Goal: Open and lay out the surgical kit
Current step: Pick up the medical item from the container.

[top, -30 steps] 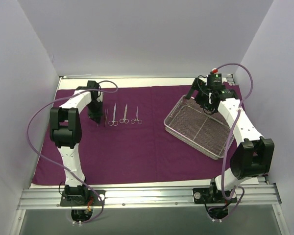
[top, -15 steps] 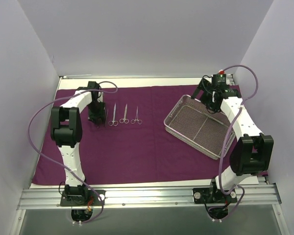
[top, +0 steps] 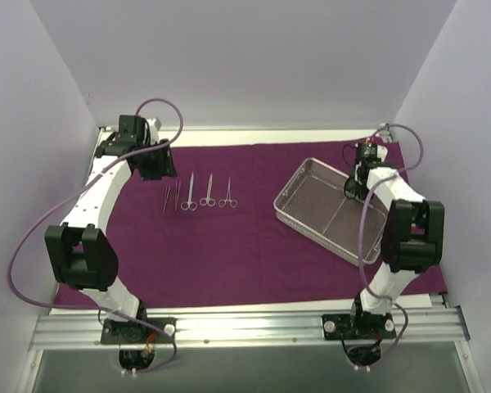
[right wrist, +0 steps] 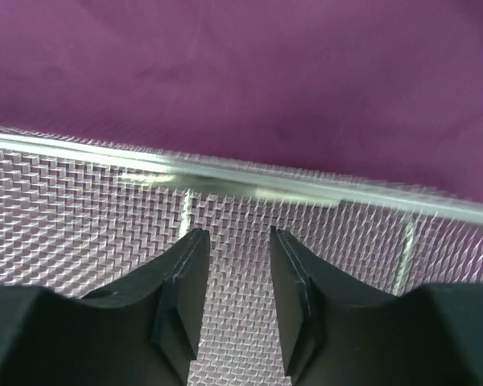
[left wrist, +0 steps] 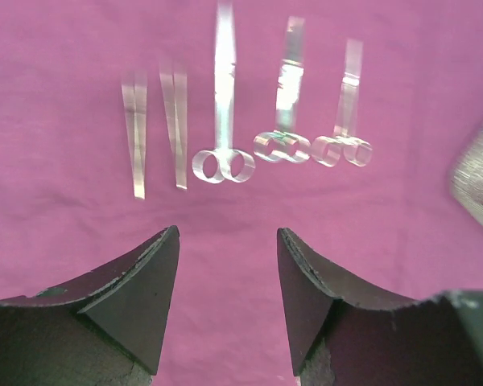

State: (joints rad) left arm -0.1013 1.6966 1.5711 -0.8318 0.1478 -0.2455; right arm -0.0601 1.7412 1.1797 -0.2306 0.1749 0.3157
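The dark purple cloth (top: 229, 246) lies spread flat on the table. On it, in a row, lie two tweezers (left wrist: 134, 133) (left wrist: 175, 121) and three scissor-handled instruments (left wrist: 224, 96) (left wrist: 286, 96) (left wrist: 346, 104); the top view shows the row (top: 196, 195) left of centre. My left gripper (left wrist: 228, 233) hovers above and behind the row, open and empty. The wire-mesh tray (top: 311, 217) sits angled on the right with a thin metal instrument in it. My right gripper (right wrist: 237, 233) hangs over the tray's far right part, inside its rim (right wrist: 225, 173), jaws a narrow gap apart, holding nothing.
White walls enclose the table on the left, back and right. The metal rail (top: 245, 327) with both arm bases runs along the near edge. Purple cables (top: 33, 246) loop off each arm. A corner of the tray (left wrist: 475, 177) shows at the right of the left wrist view.
My left gripper opened, left a second pair of tweezers beside the first, and drew up and back to the far left. My right gripper moved right along the tray's far side, jaws narrowing.
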